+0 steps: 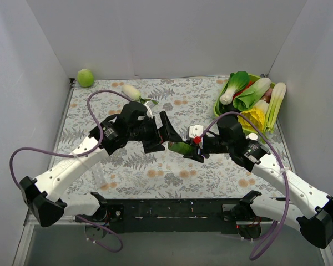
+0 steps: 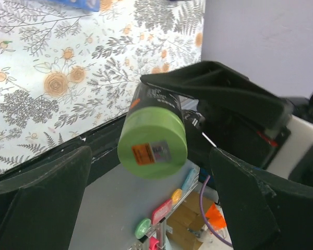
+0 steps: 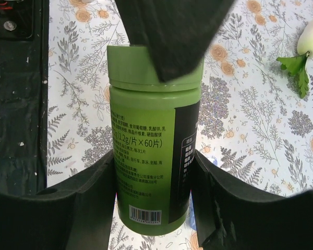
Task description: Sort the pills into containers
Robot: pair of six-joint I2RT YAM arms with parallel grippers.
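- Currently, the right gripper [image 3: 152, 156] is clamping the green bottle [image 3: 141, 120] across its lower body, with one finger pressing on each side of the label.
- The green bottle is lying roughly level above the floral mat [image 1: 155, 172], near the middle of the table, with its far end pointing toward the left arm.
- The left gripper [image 2: 151, 156] is standing wide open and straddling the free end of the bottle, with a gap showing on each side in the left wrist view.
- One left finger [image 3: 167, 36] is overlapping the bottle's top in the right wrist view; whether it is touching cannot be told.
- The containers [image 2: 77, 4] are showing only as a blue sliver on the mat at the top edge of the left wrist view, mostly cut off by the frame, and as bits of blue partly hidden behind the bottle in the right wrist view. They cannot be made out in the top view.
- A white turnip [image 1: 132, 91] with a green leaf is lying on the mat behind the left gripper.
- A round green fruit [image 1: 85, 77] is sitting in the far left corner.
- A green basket [image 1: 217, 106] of leafy vegetables is sitting at the far right.
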